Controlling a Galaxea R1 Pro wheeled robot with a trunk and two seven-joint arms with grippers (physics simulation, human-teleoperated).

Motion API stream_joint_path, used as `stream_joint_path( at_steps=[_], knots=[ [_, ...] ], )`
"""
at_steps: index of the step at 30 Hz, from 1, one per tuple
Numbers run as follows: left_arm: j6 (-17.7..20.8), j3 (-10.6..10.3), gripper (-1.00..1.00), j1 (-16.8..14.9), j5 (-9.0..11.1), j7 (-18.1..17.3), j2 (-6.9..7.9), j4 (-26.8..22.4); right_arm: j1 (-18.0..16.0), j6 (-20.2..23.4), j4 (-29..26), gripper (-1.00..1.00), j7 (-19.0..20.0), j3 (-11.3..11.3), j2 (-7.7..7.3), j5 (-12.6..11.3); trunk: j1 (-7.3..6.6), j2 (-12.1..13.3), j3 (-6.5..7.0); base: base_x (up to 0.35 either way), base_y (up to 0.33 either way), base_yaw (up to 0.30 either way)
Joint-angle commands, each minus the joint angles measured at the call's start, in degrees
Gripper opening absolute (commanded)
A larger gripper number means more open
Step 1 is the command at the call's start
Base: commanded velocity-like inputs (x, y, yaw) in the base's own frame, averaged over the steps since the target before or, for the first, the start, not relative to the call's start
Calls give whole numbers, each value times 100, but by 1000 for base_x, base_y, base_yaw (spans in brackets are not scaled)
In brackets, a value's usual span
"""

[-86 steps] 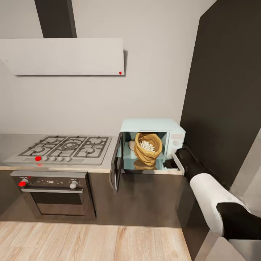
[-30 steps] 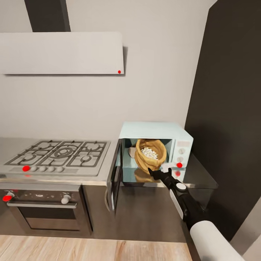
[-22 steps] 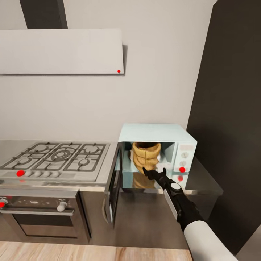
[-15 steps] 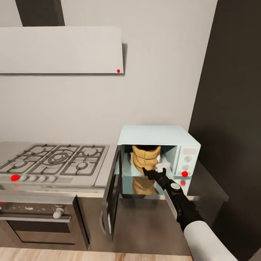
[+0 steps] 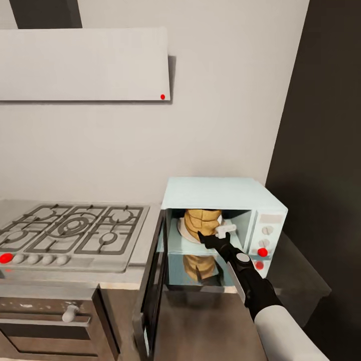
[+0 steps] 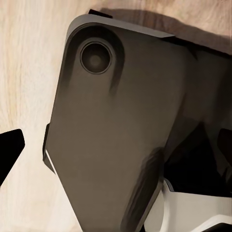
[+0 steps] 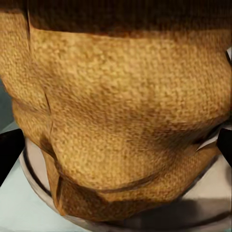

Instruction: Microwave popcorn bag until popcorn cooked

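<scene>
The mint-blue microwave [image 5: 260, 200] stands on the grey countertop [image 5: 301, 278] with its dark door [image 5: 150, 291] swung open to the left. The tan popcorn bag [image 5: 201, 218] stands upright inside on a white turntable [image 5: 182, 234]. The popcorn is hidden behind the bag's wall. My right gripper [image 5: 214, 233] is open at the cavity's mouth, close against the front of the bag. In the right wrist view the popcorn bag [image 7: 121, 121] looms between the fingertips [image 7: 8, 152]. My left gripper [image 6: 116, 152] is open over my own dark base.
A gas hob [image 5: 70, 233] lies left of the microwave, with an oven [image 5: 50, 316] under it. A white hood [image 5: 85, 62] hangs above. A tall dark cabinet [image 5: 326, 125] walls off the right. The open door juts out over the cabinet fronts.
The camera sank and moved closer, shifting the whole view. The bag went from tilted, with popcorn showing, to upright. My right gripper came from the microwave's right side to the bag's front.
</scene>
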Motion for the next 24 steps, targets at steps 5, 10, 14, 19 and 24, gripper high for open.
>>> stream_joint_path(
  at_steps=[5,10,14,19,24],
  knots=[
    [-6,24,100,1,27,-5,-12,-13,-4,34,-10,100,19,-9,2,35,1,-4,-6,-139,0,0],
    [-6,30,100,1,27,1,-19,-12,-2,30,-12,100,19,-9,-4,70,1,-4,-6,-336,0,0],
    [-6,24,100,1,27,1,-14,-9,-2,35,-12,100,19,-9,-7,71,1,-4,-6,-344,0,0],
    [-6,22,100,1,27,1,-14,-10,-2,49,-12,100,19,-9,-8,80,1,-4,-6,-344,0,0],
    [-6,21,100,1,27,1,-14,-8,-2,42,-51,100,19,-16,-29,80,1,-4,-6,-344,0,0]
  ],
)
